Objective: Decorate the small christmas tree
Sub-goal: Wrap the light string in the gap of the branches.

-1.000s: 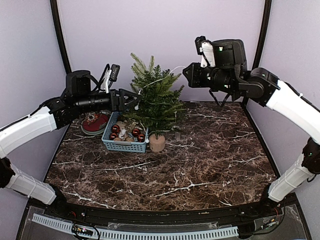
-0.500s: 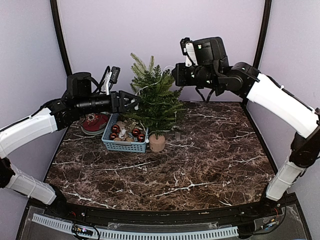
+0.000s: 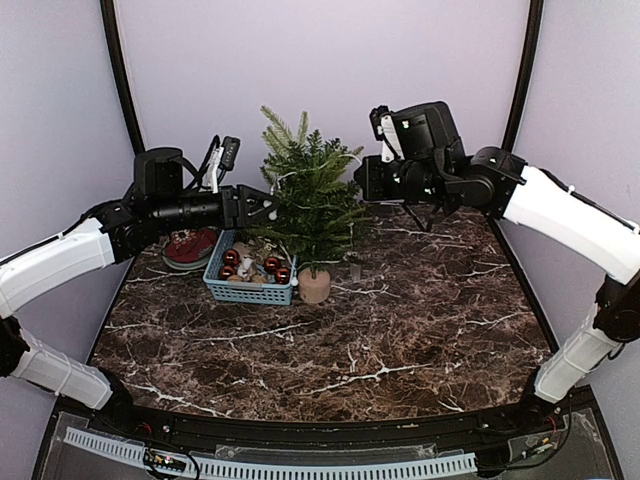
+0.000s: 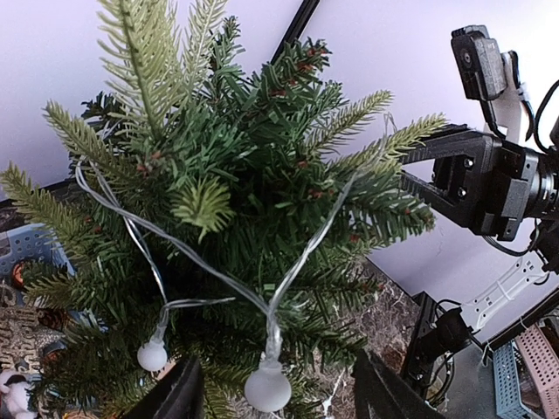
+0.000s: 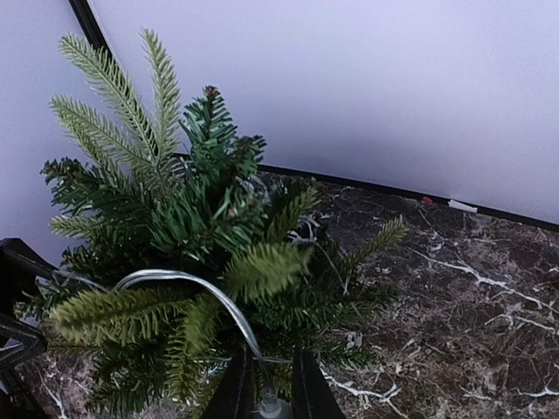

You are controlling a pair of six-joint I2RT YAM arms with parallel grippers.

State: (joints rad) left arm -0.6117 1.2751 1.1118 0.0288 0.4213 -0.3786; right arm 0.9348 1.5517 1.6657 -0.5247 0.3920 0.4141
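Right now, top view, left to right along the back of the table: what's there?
Red plate → basket → tree → right gripper, pinching the light string. The left gripper overlaps the basket and tree, so it is left out.

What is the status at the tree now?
Left tool open around a bulb. Right tool shut on light string. Tree upright, string draped. Basket beside it.
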